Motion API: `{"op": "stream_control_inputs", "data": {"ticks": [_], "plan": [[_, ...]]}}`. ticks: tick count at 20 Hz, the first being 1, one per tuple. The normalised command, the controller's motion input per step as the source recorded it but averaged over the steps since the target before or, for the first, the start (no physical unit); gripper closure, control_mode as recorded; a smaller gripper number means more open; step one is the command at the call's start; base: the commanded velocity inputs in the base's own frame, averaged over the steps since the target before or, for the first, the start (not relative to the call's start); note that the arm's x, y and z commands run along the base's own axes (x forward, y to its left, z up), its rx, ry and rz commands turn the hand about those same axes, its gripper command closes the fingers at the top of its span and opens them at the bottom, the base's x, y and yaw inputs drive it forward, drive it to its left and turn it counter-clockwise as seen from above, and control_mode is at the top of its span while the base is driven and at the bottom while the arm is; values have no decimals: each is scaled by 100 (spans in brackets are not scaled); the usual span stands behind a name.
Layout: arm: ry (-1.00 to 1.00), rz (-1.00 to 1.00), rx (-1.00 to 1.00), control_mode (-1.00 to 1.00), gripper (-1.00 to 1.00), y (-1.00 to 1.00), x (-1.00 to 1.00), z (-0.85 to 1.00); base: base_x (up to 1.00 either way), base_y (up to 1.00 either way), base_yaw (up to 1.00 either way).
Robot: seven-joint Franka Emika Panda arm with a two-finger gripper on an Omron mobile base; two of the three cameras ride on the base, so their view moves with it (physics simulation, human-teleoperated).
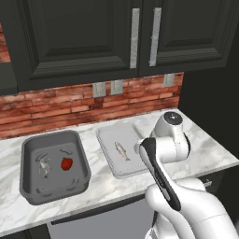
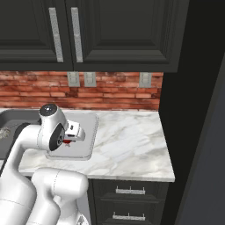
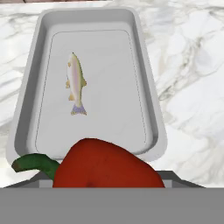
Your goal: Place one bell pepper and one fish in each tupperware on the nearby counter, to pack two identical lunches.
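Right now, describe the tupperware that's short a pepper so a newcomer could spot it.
On the white marble counter under the black cabinets, two containers sit side by side. Take the right one, the shallow light grey tray, holding one fish and no pepper. Its neighbour, the deep dark grey tub, already has fish and red pepper.

On the white marble surface (image 1: 205, 156) sit 2 containers side by side. The deep dark grey tub (image 1: 28, 161), at left, holds 1 small fish (image 1: 45, 167) and 1 red bell pepper (image 1: 66, 164). The shallow light grey tray (image 1: 106, 144) beside it holds 1 fish (image 1: 122, 151). The white arm (image 1: 170, 140) covers the tray's right edge.
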Motion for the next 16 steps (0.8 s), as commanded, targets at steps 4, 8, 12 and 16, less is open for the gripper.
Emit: {"op": "stream_control_inputs", "data": {"ticks": [4,8,12,16], "plan": [[5,0,0,-100,100,13,76,-43,0,0,0],[10,0,0,-100,100,13,73,-31,0,0,0],[13,0,0,-100,100,11,70,-30,0,0,0],[11,0,0,-100,100,2,63,-46,0,0,0]]}}
